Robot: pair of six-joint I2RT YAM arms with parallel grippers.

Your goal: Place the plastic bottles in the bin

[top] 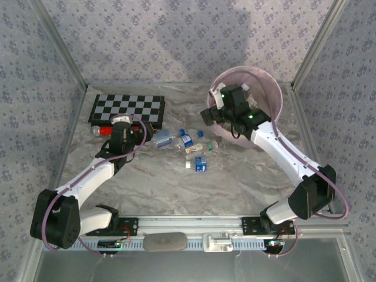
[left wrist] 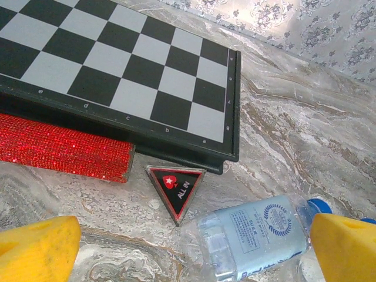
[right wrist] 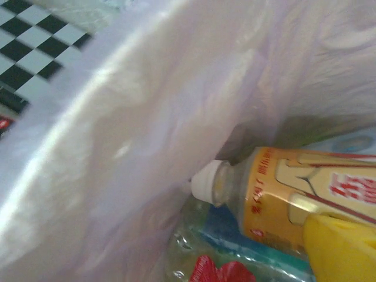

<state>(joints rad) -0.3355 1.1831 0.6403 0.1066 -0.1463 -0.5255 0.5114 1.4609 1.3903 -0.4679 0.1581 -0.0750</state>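
The left arm (top: 88, 179) reaches from the lower left of the top view up toward the chessboard (left wrist: 117, 64), its wrist tipped down over the desk (top: 247, 176). The left jaws stand wide apart and grip nothing. Its yellow fingertips (left wrist: 35, 249) sit at the bottom corners of the wrist view, with a clear blue-capped bottle (left wrist: 252, 235) lying between them, close to the right-hand one. A red glittery stick (left wrist: 59, 150) and a triangular chip (left wrist: 175, 185) lie against the board's near edge.

The right arm (top: 282, 153) bends at lower right and reaches up-left into the bin (top: 276, 94). The right jaws are spread wide. One fingertip (right wrist: 341, 247) overlaps an orange-labelled bottle (right wrist: 282, 182) lying on others inside the pink bag (right wrist: 147, 147); contact is unclear. More bottles (top: 200, 163) lie at mid-desk.
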